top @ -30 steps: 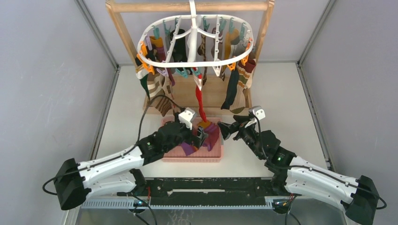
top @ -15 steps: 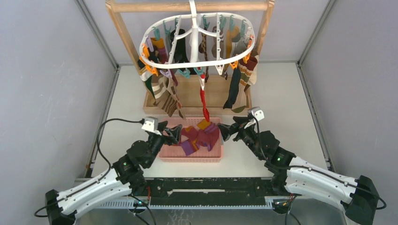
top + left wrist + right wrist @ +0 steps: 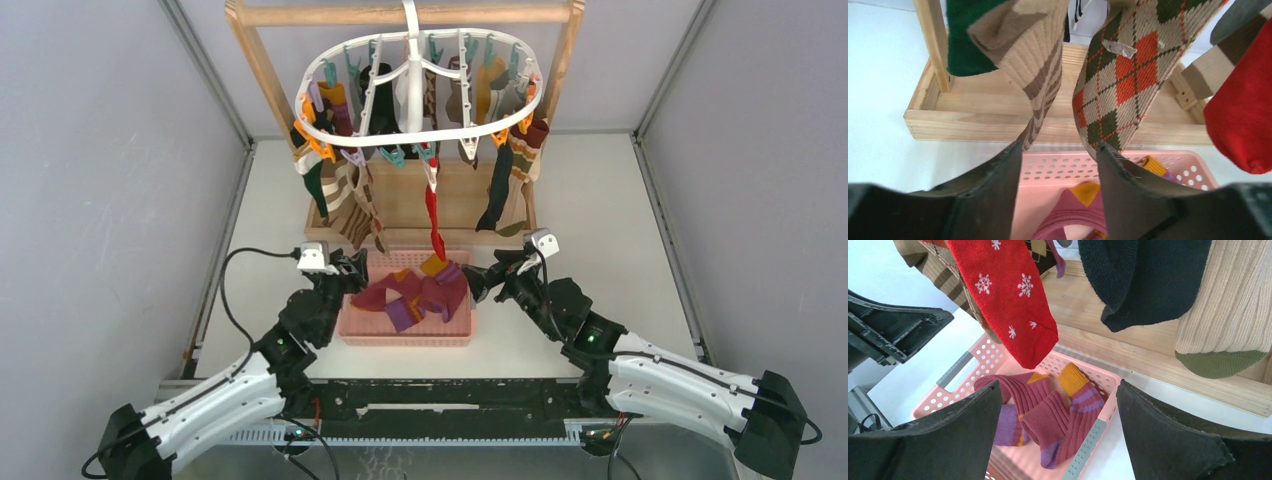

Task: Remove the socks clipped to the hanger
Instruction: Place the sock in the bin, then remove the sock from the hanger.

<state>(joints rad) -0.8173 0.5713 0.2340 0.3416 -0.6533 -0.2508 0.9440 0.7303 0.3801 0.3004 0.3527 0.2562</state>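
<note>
Pullback of L gripper point(image 3: 352, 268) from pink basket point(image 3: 405, 339), w/ jaws half-narrowed, empty; R gripper point(image 3: 475, 279) wide, empty. Socks point(image 3: 497, 190) mostly clipped on hanger point(image 3: 400, 138) at rear; many left to unclip.

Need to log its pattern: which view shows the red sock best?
The right wrist view: the red sock hangs close, its white snowflakes plain. The top external view shows a thin red strip under the hanger. The left wrist view catches only its toe at the right edge.
</note>
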